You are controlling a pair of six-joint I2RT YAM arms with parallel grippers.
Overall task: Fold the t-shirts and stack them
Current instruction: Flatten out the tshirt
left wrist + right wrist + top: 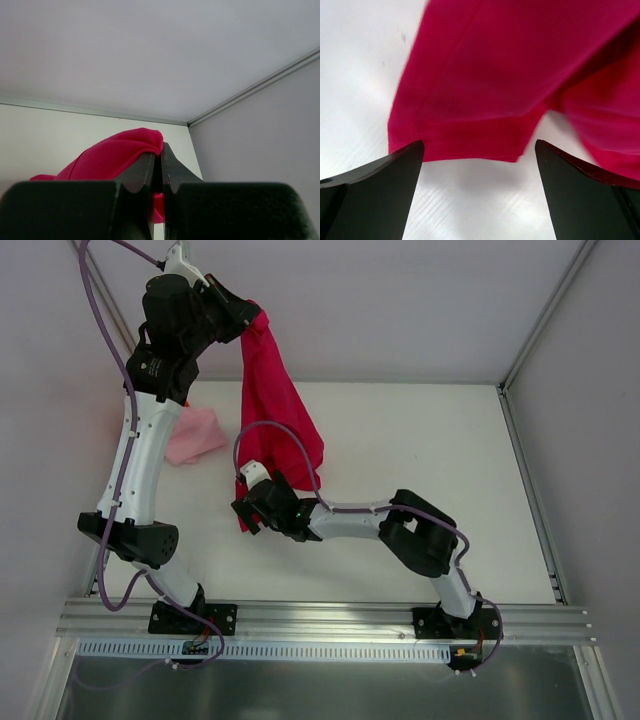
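My left gripper is raised high at the back and is shut on the top of the large crimson t-shirt, which hangs down with its lower end on the table. In the left wrist view the cloth bulges over the closed fingers. My right gripper is open, low over the table just short of the shirt's bottom hem, with nothing between the fingers. The light pink t-shirt lies bundled on the left, partly behind the left arm. The orange t-shirt is out of view.
White table with grey walls at the back and sides. An aluminium rail runs along the near edge with both arm bases bolted on it. Purple cables loop around both arms.
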